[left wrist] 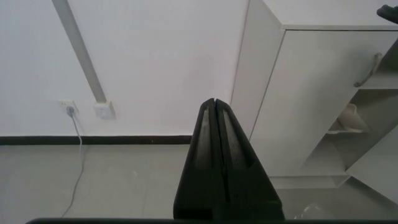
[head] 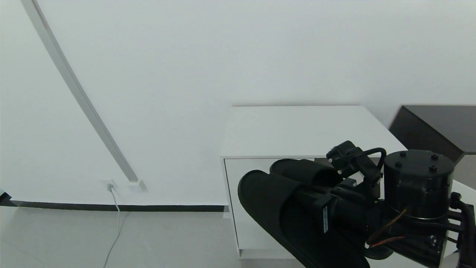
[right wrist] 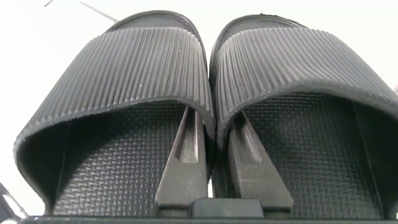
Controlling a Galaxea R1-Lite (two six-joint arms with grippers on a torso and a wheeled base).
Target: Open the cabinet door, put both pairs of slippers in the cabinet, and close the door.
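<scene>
Head view, right pincer (right wrist: 214, 121) clamping black slippers (head: 267, 201) before open cabinet (head: 297, 130), left pincer (left wrist: 214, 107) closed, empty.

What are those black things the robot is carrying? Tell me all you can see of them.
A pair of black slippers, rubbery-looking, with ribbed straps and dimpled footbeds. They sit side by side, their inner edges pressed together by the right hand, which has one finger inside each slipper. They are held off the floor, in front of the white cabinet.
</scene>
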